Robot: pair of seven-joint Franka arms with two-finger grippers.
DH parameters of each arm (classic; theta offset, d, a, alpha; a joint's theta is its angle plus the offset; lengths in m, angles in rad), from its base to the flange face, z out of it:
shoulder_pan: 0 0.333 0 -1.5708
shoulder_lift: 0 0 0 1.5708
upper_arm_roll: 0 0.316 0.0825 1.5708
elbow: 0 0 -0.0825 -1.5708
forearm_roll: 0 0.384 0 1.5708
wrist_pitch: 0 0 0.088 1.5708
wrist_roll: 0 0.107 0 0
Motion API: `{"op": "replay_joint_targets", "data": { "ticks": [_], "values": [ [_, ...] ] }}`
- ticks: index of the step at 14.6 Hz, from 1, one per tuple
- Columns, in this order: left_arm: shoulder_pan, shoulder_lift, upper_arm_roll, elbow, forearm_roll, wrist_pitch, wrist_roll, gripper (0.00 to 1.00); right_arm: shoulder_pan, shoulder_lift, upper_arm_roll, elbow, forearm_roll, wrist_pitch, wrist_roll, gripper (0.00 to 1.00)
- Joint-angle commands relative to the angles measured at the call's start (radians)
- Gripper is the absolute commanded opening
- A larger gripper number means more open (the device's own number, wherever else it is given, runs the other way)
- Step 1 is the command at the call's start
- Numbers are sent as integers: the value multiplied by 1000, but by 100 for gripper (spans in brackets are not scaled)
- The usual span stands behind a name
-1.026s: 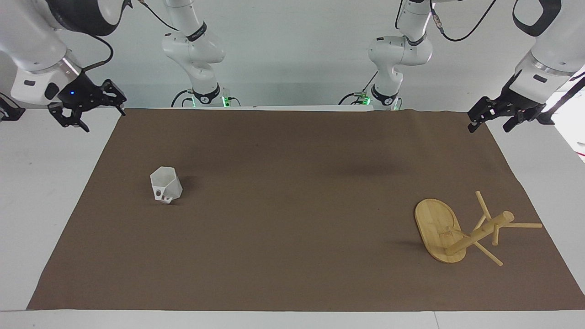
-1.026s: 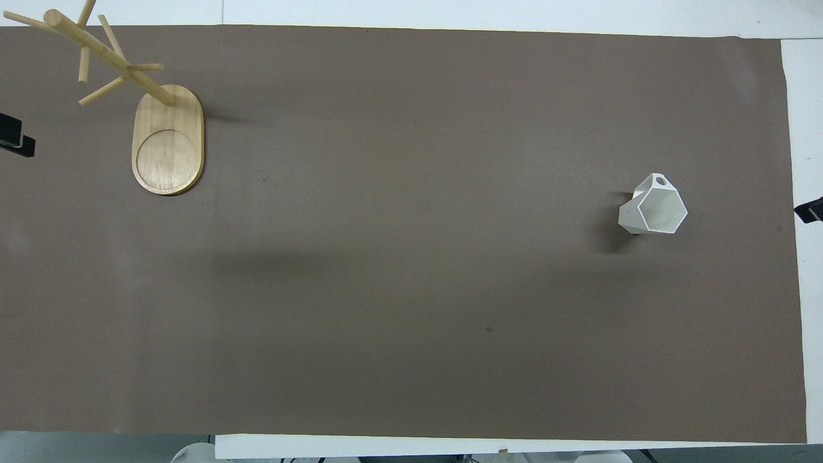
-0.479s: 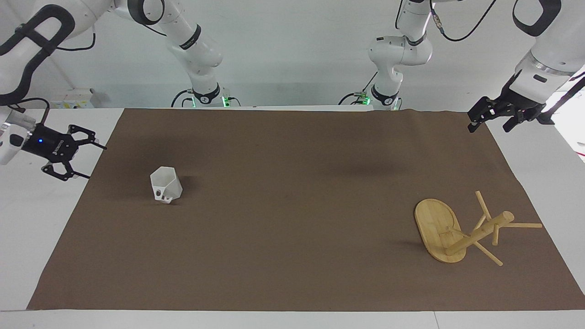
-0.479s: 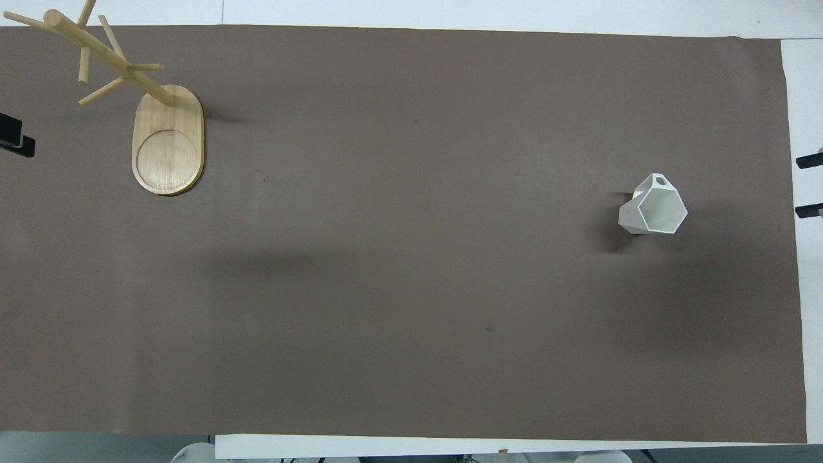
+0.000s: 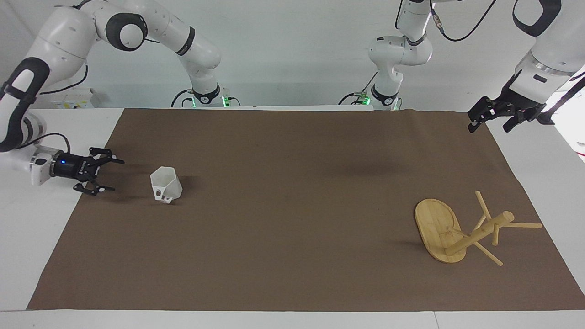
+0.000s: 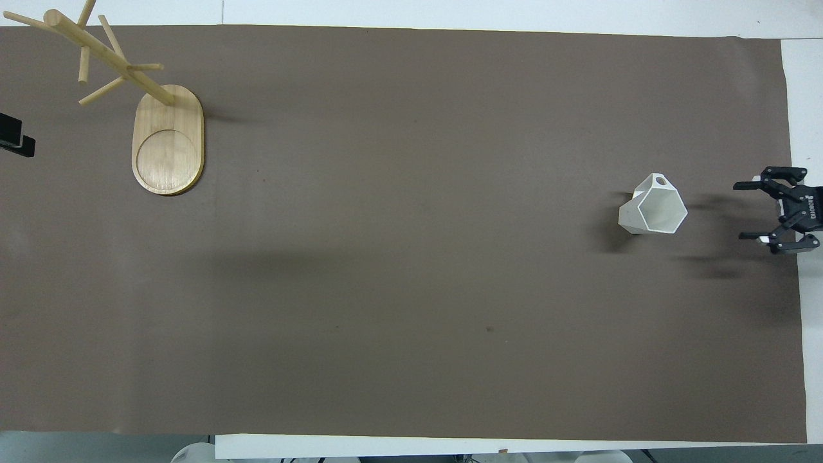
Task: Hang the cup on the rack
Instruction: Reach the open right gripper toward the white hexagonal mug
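Note:
The white faceted cup (image 5: pixel 165 184) stands on the brown mat (image 5: pixel 292 256) toward the right arm's end, its opening up; it also shows in the overhead view (image 6: pixel 652 211). My right gripper (image 5: pixel 118 174) is open and empty, low over the mat's edge beside the cup, fingers pointing at it with a gap between; the overhead view (image 6: pixel 739 211) shows it too. The bamboo rack (image 5: pixel 457 230) stands on its oval base toward the left arm's end, also in the overhead view (image 6: pixel 164 138). My left gripper (image 5: pixel 488 129) is open and waits over the mat's corner; only its tip (image 6: pixel 18 143) shows in the overhead view.
The mat covers most of the white table (image 5: pixel 27 237). The rack's thin pegs (image 5: pixel 523 225) stick out from its post in several directions. The arms' bases (image 5: pixel 205 98) stand at the robots' edge.
My right gripper has swung down from over the table's corner near the robots to a low spot beside the cup, fingers turned toward it. The left arm, cup and rack have not moved.

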Motion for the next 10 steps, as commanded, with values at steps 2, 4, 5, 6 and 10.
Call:
{"op": "replay_joint_targets", "data": {
  "ticks": [2,4,5,6,10],
  "values": [
    [1,-30,0,-33,7,-3,-2,100,2,4,18,-51,36,-18,-108,100],
    [-1,-30,-1,-33,7,-3,-2,100,22,-21,20,-144,56,6,-149,100],
    [1,-30,0,-33,7,-3,-2,100,28,-22,20,-151,68,8,-156,100],
    [1,-30,0,-33,7,-3,-2,100,46,-24,20,-152,68,6,-163,100],
    [1,-30,0,-33,7,-3,-2,100,65,-26,20,-159,79,8,-200,100]
  ]
}}
